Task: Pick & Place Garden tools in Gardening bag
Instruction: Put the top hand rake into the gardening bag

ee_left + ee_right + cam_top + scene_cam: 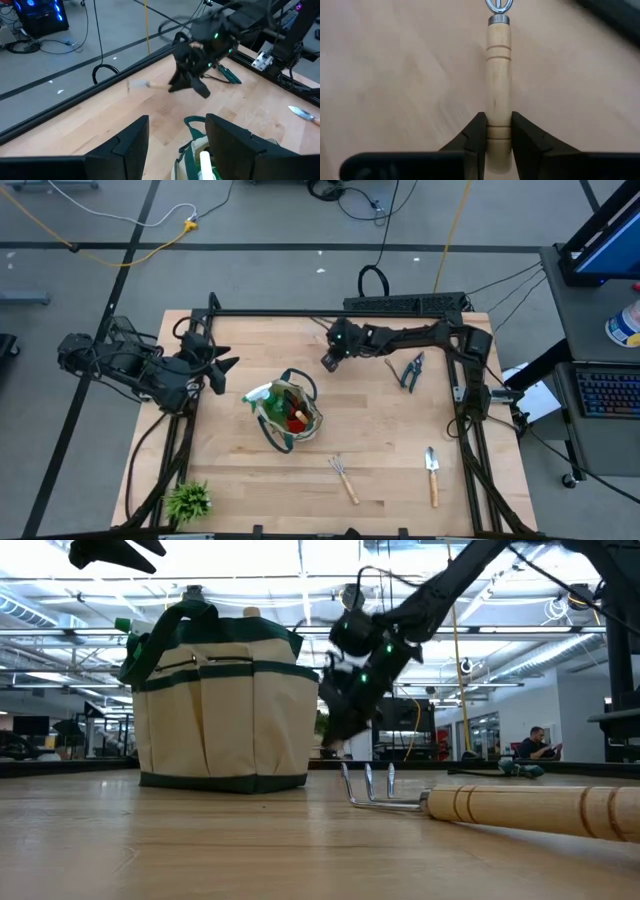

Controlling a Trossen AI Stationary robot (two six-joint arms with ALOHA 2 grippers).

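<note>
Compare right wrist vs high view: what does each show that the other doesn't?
Right wrist only: the right gripper shut on a wooden tool handle, with a metal ring at the handle's far end.

High only: the gardening bag, the pruning shears, the rake, the trowel, the small plant, and the left gripper, open beside the bag.

Both: the wooden table and the right gripper.

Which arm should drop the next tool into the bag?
Right. The right end effector is shut on a wooden-handled tool near the table's far edge, not far from the gardening bag. The left end effector hangs open and holds nothing.
</note>
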